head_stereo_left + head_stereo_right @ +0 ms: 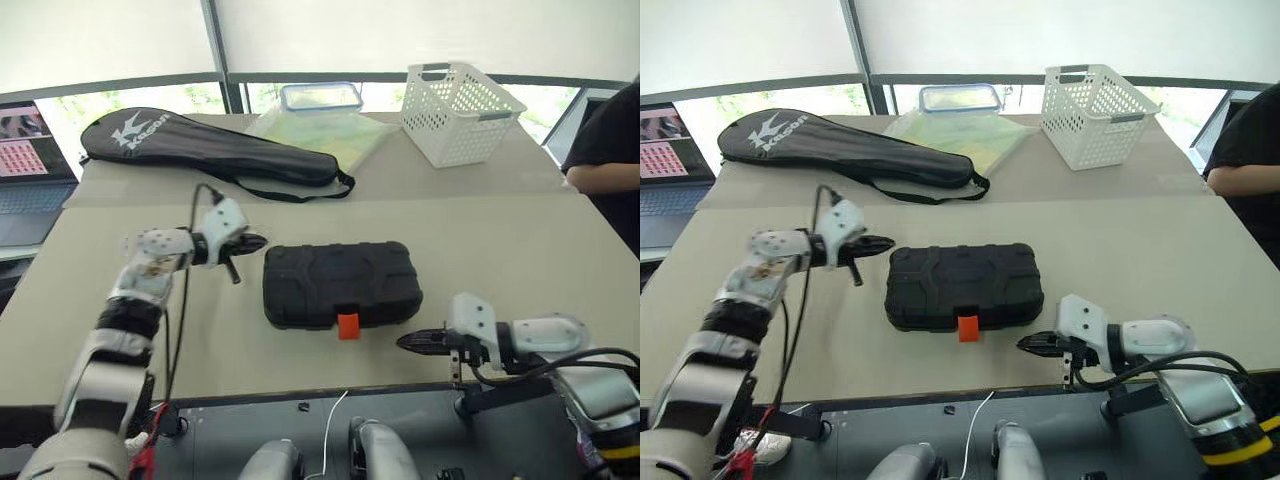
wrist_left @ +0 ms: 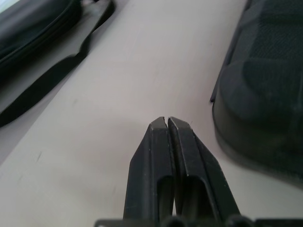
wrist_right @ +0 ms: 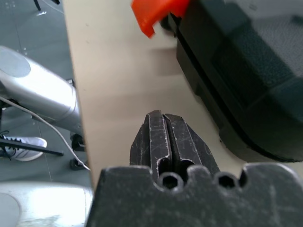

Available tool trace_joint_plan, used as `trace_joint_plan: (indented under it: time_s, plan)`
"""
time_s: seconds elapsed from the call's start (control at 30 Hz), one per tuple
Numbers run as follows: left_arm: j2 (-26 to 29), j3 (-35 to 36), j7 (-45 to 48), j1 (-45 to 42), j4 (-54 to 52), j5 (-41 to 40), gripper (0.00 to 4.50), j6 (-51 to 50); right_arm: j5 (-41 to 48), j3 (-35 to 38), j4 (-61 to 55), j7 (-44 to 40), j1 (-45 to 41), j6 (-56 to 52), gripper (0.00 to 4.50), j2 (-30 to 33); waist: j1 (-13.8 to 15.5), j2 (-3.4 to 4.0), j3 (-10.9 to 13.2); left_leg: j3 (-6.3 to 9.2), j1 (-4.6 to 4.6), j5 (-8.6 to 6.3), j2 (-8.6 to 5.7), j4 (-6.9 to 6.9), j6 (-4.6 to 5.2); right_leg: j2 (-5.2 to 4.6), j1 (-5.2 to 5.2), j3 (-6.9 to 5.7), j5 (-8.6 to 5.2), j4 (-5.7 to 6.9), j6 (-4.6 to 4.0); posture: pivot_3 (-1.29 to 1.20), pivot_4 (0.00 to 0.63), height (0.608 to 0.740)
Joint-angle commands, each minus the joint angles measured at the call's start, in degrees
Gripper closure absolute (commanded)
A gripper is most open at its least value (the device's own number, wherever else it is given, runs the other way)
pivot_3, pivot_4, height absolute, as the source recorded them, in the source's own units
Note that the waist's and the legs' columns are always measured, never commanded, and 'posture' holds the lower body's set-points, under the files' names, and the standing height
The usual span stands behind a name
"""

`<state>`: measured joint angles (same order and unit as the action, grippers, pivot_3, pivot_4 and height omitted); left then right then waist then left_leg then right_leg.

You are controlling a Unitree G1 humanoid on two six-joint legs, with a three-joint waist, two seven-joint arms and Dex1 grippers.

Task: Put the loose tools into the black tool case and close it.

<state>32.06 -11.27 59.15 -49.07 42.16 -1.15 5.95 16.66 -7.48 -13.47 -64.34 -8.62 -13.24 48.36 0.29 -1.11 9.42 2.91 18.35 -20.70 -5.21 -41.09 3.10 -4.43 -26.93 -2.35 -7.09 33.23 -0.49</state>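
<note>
Left eye view is showing the left gripper [image 1: 252, 241] hanging just above the desk [image 1: 500, 240], its two black fingers pressed together on nothing and pointing toward the black tool case [image 1: 340, 282], which is lying just past its tips on the right. Beyond this gripper, farther back on the desk, a long black racket bag [image 1: 200, 148] is lying with its strap trailing toward the case. The case itself is sitting closed and flat between the two grippers, its lid down and its small orange latch [image 1: 347, 325] sticking out of the near edge. Farther back from the case, a clear lidded container [image 1: 320, 96] is resting on a pale green sheet [image 1: 330, 135], and a white plastic basket [image 1: 460, 110] is standing beside them. The right gripper [image 1: 410, 342] is hovering near the front edge of the desk, just beside the case's near right corner, its fingers also shut with nothing between them and its tips aiming at the latch, close to it yet apart. Well off to this gripper's far right, a person in a dark sleeve [image 1: 610, 150] is standing at the edge of the desk.
</note>
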Motion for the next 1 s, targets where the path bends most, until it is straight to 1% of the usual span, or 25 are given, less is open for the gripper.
trace_joint_plan:
  time_s: [0.03, 0.1, 0.2, 0.3, 0.37, 0.43, 0.5, 0.6, 0.67, 0.7, 0.8, 0.93, 1.0]
  plan:
    - [-1.34, -2.89, 0.74, -4.84, 6.85, 4.98, 4.44, 9.12, -4.45, -2.26, 4.88, 0.75, -5.01, 3.0, 4.5, -1.78, -0.23, -0.01, 0.01, -0.01, 0.08, 0.0, -0.01, -0.04, 0.0, -0.01, -0.07, 0.0, 0.02, 0.0, 0.0, 0.0, 0.15, 0.74]
    - [-1.56, -3.47, 4.91, -4.91, 6.74, 4.67, 4.44, 11.85, -7.3, -2.8, 8.23, 3.0, -7.56, 4.62, 4.5, -3.33, -0.28, 0.0, 0.0, -0.01, 0.14, 0.0, 0.02, -0.1, 0.0, -0.04, -0.1, 0.02, 0.02, -0.02, -0.01, 0.0, 0.15, 0.74]
    - [-0.48, -3.64, 13.58, -2.39, 2.15, 1.79, 4.44, 13.24, -11.3, -2.36, 14.04, 7.93, -11.63, 6.79, 4.5, -5.89, -0.36, 0.0, 0.0, 0.02, 0.14, 0.0, 0.03, -0.15, 0.0, -0.05, -0.11, 0.03, 0.03, -0.05, -0.01, 0.0, 0.15, 0.74]
    - [1.48, -3.44, 20.35, 2.36, -7.04, -1.89, 4.44, 8.39, -13.02, -1.24, 18.17, 10.1, -14.1, 8.73, 4.5, -7.1, -0.58, 0.0, 0.0, -0.01, 0.12, -0.01, 0.03, -0.25, 0.02, -0.1, -0.11, 0.17, 0.13, -0.01, -0.01, 0.0, 0.15, 0.74]
    - [2.49, -2.69, 21.5, 5.05, -12.77, -3.53, 4.44, 5.11, -12.88, -0.61, 18.96, 9.84, -14.33, 9.17, 4.5, -6.93, -0.52, 0.01, 0.0, -0.01, 0.12, 0.0, 0.05, -0.36, 0.02, -0.07, -0.11, 0.19, 0.22, 0.02, -0.03, 0.0, 0.15, 0.74]
    - [2.92, -1.56, 20.62, 6.06, -16.16, -4.15, 4.44, 2.75, -12.17, 0.03, 18.2, 8.48, -13.58, 9.27, 4.5, -6.0, -0.21, 0.01, 0.01, 0.04, 0.15, 0.0, 0.06, -0.45, 0.02, -0.02, -0.11, 0.19, 0.22, 0.08, -0.04, 0.0, 0.15, 0.74]
    - [2.63, 0.36, 19.19, 5.09, -18.35, -5.84, 4.44, -1.68, -10.55, 1.43, 16.07, 6.78, -12.32, 8.58, 4.5, -4.43, 0.01, 0.01, 0.01, 0.06, 0.22, 0.0, 0.07, -0.54, 0.02, 0.03, -0.13, 0.18, 0.22, 0.14, -0.04, 0.0, 0.15, 0.74]
    - [1.5, 3.27, 18.31, 1.89, -22.86, -11.53, 4.44, -13.87, -5.07, 6.06, 10.9, 4.62, -9.95, 3.87, 4.5, -2.36, 0.43, 0.01, 0.01, 0.08, 0.41, 0.0, 0.03, -0.72, 0.03, 0.04, -0.24, 0.15, 0.23, 0.34, -0.04, 0.0, 0.15, 0.74]
    - [1.13, 3.43, 18.98, 0.79, -26.52, -13.95, 4.44, -19.31, -2.02, 8.79, 7.48, 3.93, -8.48, 1.16, 4.5, -1.12, 0.43, 0.01, 0.01, 0.13, 0.53, -0.01, 0.02, -0.85, 0.04, 0.04, -0.25, 0.15, 0.25, 0.45, -0.01, 0.0, 0.15, 0.74]
    - [0.92, 2.11, 19.69, 0.97, -28.69, -13.77, 4.44, -19.91, -0.62, 10.2, 5.63, 4.07, -7.9, -0.27, 4.5, -0.66, 0.39, 0.01, 0.01, 0.13, 0.53, -0.01, 0.01, -0.87, 0.05, 0.03, -0.25, 0.15, 0.26, 0.48, 0.0, 0.0, 0.15, 0.74]
    - [0.26, -2.88, 20.51, 2.7, -31.44, -9.72, 4.44, -15.98, 2.39, 12.3, 1.84, 5.52, -7.77, -4.47, 4.5, -0.77, 0.2, 0.03, 0.0, 0.12, 0.46, -0.02, 0.03, -0.85, 0.06, -0.01, -0.22, 0.19, 0.26, 0.44, 0.01, 0.0, 0.15, 0.74]
    - [-1.09, -8.97, 19.0, 4.47, -27.57, -2.43, 4.44, -7.44, 2.72, 10.25, -1.51, 6.78, -7.62, -7.15, 4.5, -2.21, 0.09, 0.03, 0.0, 0.03, 0.28, -0.02, 0.13, -0.77, 0.03, -0.02, -0.16, 0.42, 0.27, 0.39, -0.06, 0.0, 0.15, 0.74]
    - [-1.19, -10.62, 18.42, 4.67, -25.51, 0.1, 4.44, -3.5, 2.15, 8.95, -2.68, 6.79, -7.06, -7.3, 4.5, -2.55, 0.37, 0.01, -0.01, 0.04, 0.29, -0.01, 0.14, -0.77, 0.02, 0.01, -0.16, 0.58, 0.28, 0.41, -0.08, 0.0, 0.15, 0.74]
